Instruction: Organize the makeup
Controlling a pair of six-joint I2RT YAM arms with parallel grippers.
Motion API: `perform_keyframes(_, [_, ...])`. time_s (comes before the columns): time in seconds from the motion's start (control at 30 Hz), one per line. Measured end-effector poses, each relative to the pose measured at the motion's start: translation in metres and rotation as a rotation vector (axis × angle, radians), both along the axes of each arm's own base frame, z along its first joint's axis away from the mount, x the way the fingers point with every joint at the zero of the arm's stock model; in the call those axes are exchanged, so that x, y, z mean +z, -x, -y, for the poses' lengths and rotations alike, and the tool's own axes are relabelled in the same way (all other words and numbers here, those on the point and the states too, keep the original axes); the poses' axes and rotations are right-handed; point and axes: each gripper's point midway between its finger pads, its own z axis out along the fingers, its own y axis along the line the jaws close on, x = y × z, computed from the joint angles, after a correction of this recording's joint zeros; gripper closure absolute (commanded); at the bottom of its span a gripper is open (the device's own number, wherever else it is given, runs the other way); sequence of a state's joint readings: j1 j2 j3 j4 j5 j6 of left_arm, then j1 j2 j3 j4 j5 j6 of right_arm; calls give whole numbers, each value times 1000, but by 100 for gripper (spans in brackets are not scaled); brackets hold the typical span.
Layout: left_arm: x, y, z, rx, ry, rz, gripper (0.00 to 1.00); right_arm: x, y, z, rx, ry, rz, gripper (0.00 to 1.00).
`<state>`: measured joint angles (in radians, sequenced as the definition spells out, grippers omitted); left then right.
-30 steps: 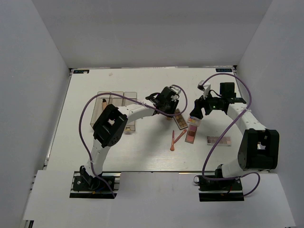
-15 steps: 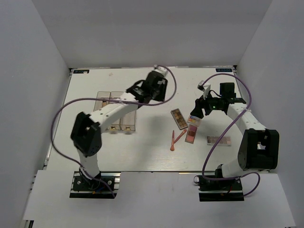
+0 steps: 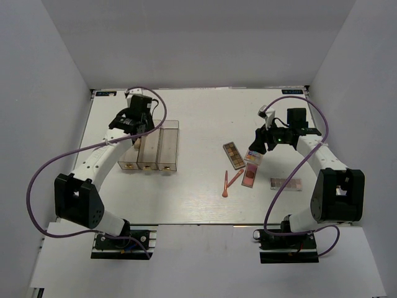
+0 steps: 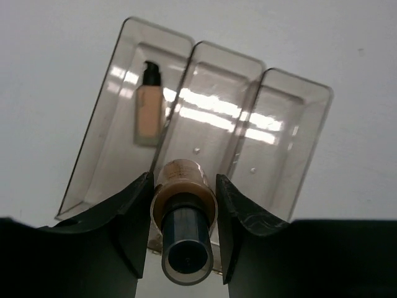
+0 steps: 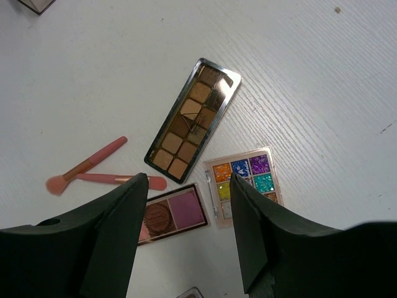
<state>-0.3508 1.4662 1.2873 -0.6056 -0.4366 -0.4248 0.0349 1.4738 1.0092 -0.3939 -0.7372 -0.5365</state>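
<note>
My left gripper (image 3: 133,124) (image 4: 185,208) is shut on a beige bottle with a dark cap (image 4: 185,214) and holds it above the clear three-compartment organizer (image 3: 169,144) (image 4: 291,143). A second beige bottle (image 4: 147,110) lies in the organizer's left compartment. My right gripper (image 3: 255,149) (image 5: 189,186) is open and empty above the palettes. These are a brown-toned palette (image 5: 192,121) (image 3: 234,155), a multicolour one (image 5: 245,183) (image 3: 253,158), a pink one (image 5: 172,214) (image 3: 249,176) and a mauve one (image 3: 285,183). Two orange-pink sticks (image 5: 87,164) (image 3: 228,182) lie to their left.
White walls close the table at the back and both sides. The left arm's purple cable (image 3: 43,174) loops out over the left edge of the table. The right arm's cable (image 3: 291,167) arcs over the mauve palette.
My left arm has swung from the palettes at the table's middle to the left, carrying the bottle over the organizer. The right arm has not moved.
</note>
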Motion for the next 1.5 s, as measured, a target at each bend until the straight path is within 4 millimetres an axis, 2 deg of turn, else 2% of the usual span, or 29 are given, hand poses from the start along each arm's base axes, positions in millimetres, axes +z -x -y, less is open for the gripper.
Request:
perform_keyframes(0.2, [-45, 23, -46, 135, -9, -132, 100, 0, 0, 0, -3, -2, -4, 37])
perform_keyframes(0.37, [-71, 41, -63, 188, -8, -210, 100, -3, 2, 0, -3, -2, -12, 36])
perform_keyframes(0.47, [-78, 45, -66, 194, -7, -230, 92, -4, 3, 0, -4, -2, -14, 34])
perform_keyframes(0.53, [-81, 47, -66, 193, -3, -238, 83, -4, 3, 0, -4, -2, -15, 32])
perform_keyframes(0.63, [-85, 48, -68, 198, -2, -250, 77, -4, 3, 0, -5, -3, -15, 30])
perform_keyframes(0.73, [-93, 47, -69, 202, -4, -270, 77, -4, 3, 0, -6, -3, -17, 30])
perform_keyframes(0.93, [-110, 47, -73, 213, -13, -319, 69, -4, 3, 0, -6, -3, -17, 29])
perform_keyframes(1.1, [-122, 47, -75, 221, -20, -351, 52, -4, 3, 0, -6, -3, -17, 27])
perform_keyframes(1.37, [-124, 46, -78, 226, -21, -353, 26, -3, 3, 0, -7, -4, -17, 26])
perform_keyframes(1.5, [-124, 46, -79, 233, -19, -351, 22, -3, 3, 0, -8, -4, -19, 25])
